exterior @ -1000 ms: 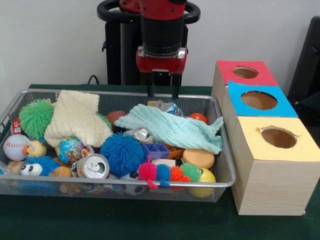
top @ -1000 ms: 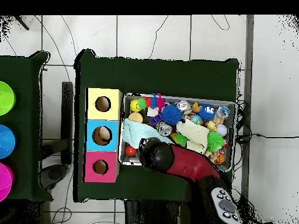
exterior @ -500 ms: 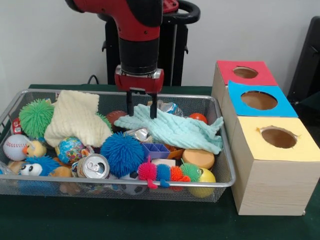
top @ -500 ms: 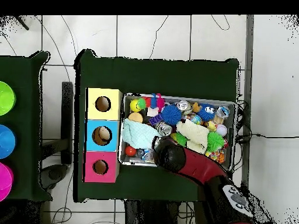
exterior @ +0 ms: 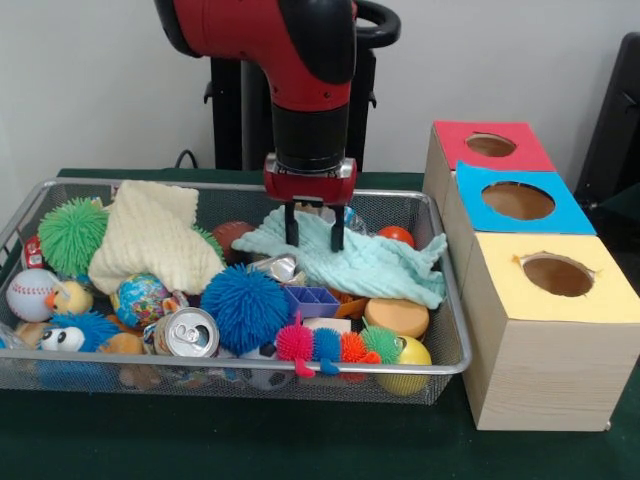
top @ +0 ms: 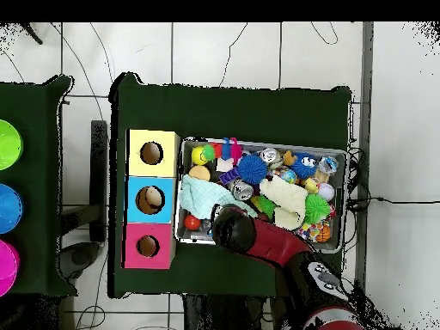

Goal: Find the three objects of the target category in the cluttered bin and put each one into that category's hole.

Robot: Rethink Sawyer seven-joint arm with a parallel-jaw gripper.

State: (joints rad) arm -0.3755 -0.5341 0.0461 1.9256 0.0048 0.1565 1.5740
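1. Hanging over the back of the wire bin [exterior: 440, 362], the gripper [exterior: 313, 238] has its two dark fingers spread apart with nothing between them, the tips right at the near-left end of the mint-green cloth [exterior: 350, 260].
2. Whether the tips touch the fabric or sit just above it cannot be told from the front view; the overhead view hides them under the arm's wrist [top: 230, 229].
3. Just below and in front of the gripper lie a crumpled silver can [exterior: 277, 267] and a blue compartment tray [exterior: 312, 298]; a brown ball [exterior: 232, 233] sits just beside it on the left of the front view.
4. Further out on that side rest the cream cloth [exterior: 150, 240], a green spiky ball [exterior: 72, 234] and a blue spiky ball [exterior: 245, 305].
5. A red ball [exterior: 397, 236] peeks out behind the green cloth on the other side; past it, outside the bin, stand the red box [exterior: 488, 146], blue box [exterior: 515, 205] and yellow box [exterior: 553, 300], each with a hole on top.
6. The target category is not stated, so which items belong cannot be told; the cloths probably cover some.
7. Risks: closing here may pinch only a thin fold, so the cloth could slip free, or it could drag the can and tray along and spill them over the rim. Pushing down too far could jam the tips into the mesh.
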